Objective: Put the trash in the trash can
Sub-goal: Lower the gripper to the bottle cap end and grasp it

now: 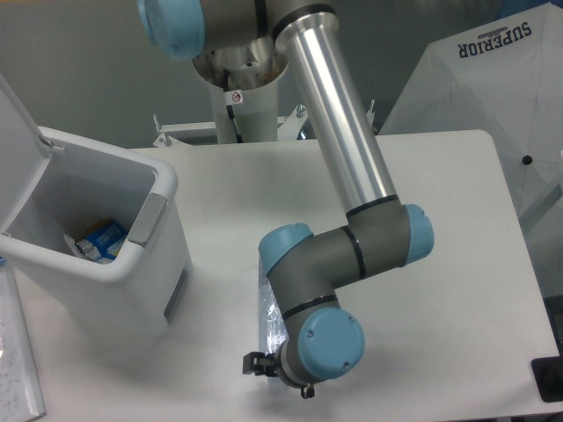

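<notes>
The trash can (163, 189) stands at the left of the table with its white lid (18, 132) swung open. The blue snack packet (98, 240) lies inside it. The clear plastic bottle (266, 309) lies on the table near the front; only part of it shows behind my wrist joints, and its cap is hidden. My gripper (280, 374) points down right over the bottle's near end and is almost wholly hidden under the blue-capped wrist. Only a small black part sticks out to the left. Whether its fingers are around the bottle cannot be seen.
My arm's silver link (343, 123) slants across the table's middle from the white pedestal (242, 105) at the back. A white canopy marked SUPERIOR (493, 79) stands at the back right. A clear sheet (18, 352) lies at the front left edge, a black object (550, 378) at the front right.
</notes>
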`<control>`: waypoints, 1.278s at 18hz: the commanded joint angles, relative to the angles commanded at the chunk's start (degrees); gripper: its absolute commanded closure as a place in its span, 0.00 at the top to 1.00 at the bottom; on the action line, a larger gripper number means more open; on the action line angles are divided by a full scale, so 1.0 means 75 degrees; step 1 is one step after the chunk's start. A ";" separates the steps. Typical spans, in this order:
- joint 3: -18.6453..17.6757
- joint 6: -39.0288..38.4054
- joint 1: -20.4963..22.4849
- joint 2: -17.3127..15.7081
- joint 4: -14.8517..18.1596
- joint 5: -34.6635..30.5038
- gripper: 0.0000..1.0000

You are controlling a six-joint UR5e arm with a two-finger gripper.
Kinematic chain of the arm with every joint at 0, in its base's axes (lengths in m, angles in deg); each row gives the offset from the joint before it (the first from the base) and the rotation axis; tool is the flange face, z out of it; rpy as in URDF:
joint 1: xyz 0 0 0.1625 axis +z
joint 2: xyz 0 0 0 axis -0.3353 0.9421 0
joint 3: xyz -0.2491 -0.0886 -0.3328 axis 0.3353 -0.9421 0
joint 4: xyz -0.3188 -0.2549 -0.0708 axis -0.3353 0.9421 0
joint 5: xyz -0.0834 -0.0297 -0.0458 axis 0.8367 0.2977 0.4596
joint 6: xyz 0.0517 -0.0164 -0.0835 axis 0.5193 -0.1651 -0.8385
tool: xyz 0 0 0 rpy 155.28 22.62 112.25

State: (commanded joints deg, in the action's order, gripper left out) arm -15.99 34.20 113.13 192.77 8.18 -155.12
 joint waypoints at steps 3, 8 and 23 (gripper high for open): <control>0.0012 0.0000 -0.0152 0.0106 -0.0012 -0.0269 0.91; 0.0000 0.0012 -0.0188 0.0106 -0.0012 -0.0340 0.66; 0.0000 0.0035 -0.0212 -0.0046 -0.0023 -0.0340 0.30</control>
State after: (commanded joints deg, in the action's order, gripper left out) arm -15.99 34.47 111.55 192.42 8.00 -157.68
